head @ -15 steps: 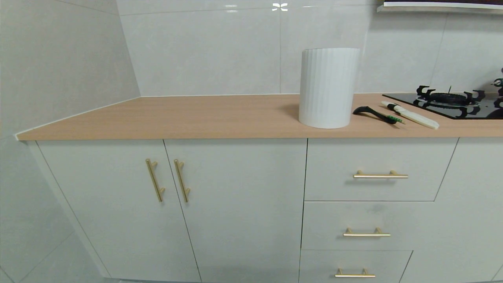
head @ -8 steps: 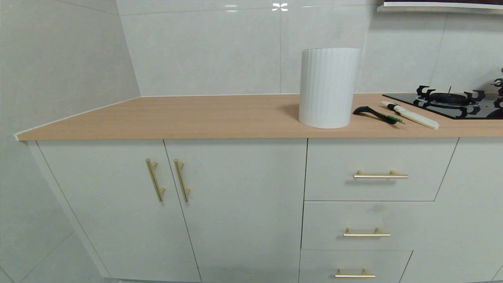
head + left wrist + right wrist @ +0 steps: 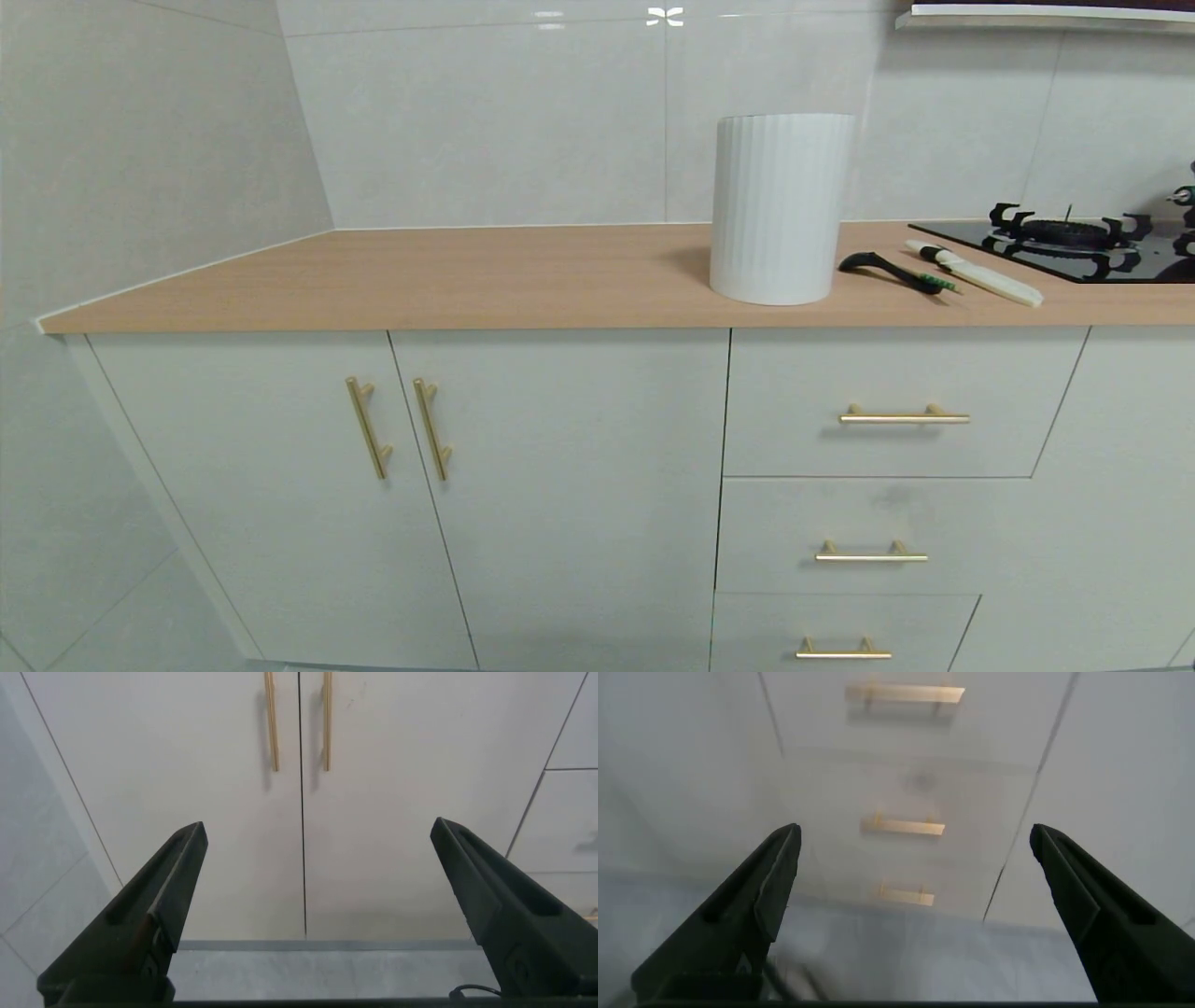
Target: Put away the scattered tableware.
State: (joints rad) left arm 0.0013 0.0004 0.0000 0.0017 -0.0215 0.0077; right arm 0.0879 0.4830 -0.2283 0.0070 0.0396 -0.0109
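Note:
A tall white ribbed holder (image 3: 778, 207) stands on the wooden countertop (image 3: 467, 280). Just right of it lie a black-handled utensil (image 3: 892, 272) with a green tip and a white utensil (image 3: 976, 273). My left gripper (image 3: 318, 840) is open, low down, facing the double cabinet doors (image 3: 301, 793). My right gripper (image 3: 915, 840) is open too, low in front of the drawers (image 3: 906, 826). Nothing sits between either pair of fingers.
A black gas hob (image 3: 1069, 241) with a burner grate occupies the counter's right end. Below the counter are two doors with gold handles (image 3: 401, 427) and a stack of drawers with gold handles (image 3: 904, 417). Tiled walls close off the back and the left.

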